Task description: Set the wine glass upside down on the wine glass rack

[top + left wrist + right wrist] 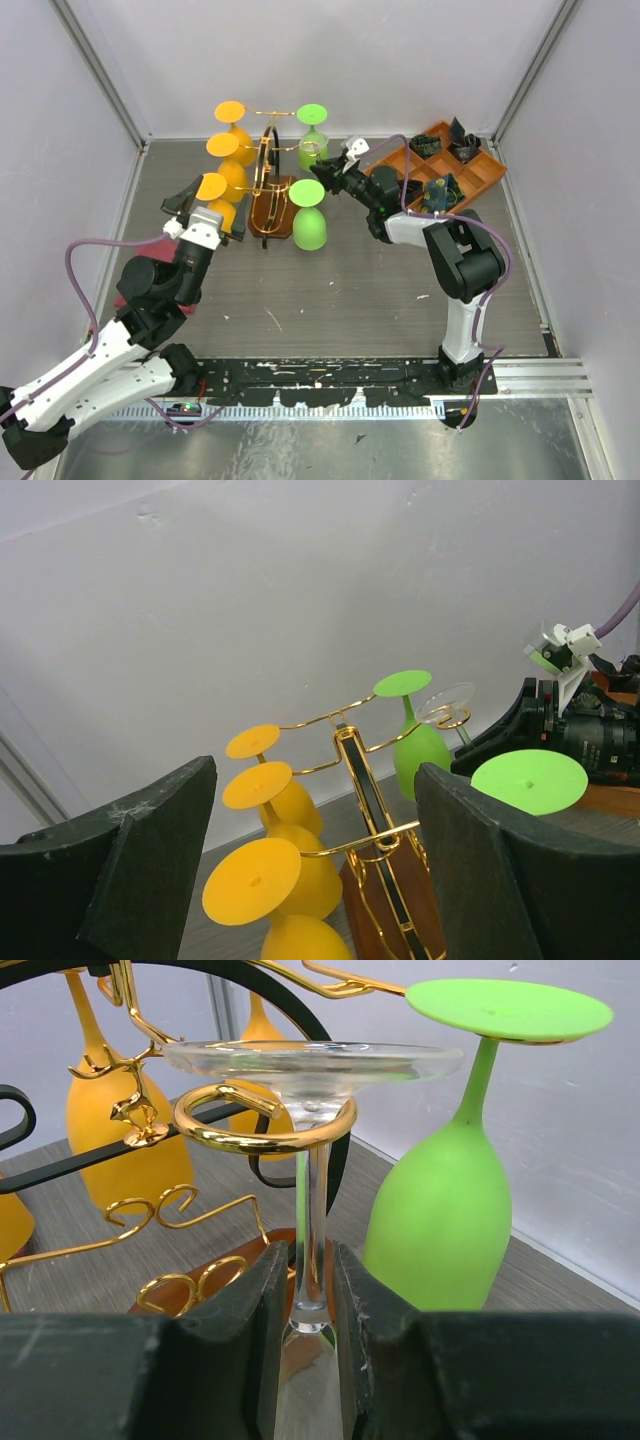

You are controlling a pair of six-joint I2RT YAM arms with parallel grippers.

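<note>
The clear wine glass [312, 1210] is held upside down, its foot a little above a gold ring of the wine glass rack [215, 1140]. My right gripper [312, 1290] is shut on its stem just above the bowl; in the top view the right gripper [335, 178] is at the rack's right side. The rack's wooden base [268, 222] stands mid-table. The glass's clear foot also shows in the left wrist view [446, 700]. My left gripper [207, 212] is open and empty, left of the rack beside the orange glasses [255, 880].
Three orange glasses [232, 140] hang on the rack's left arms and two green glasses [309, 228] on its right, one [440, 1210] right next to the clear glass. An orange compartment tray [480, 185] with dark items sits at the back right.
</note>
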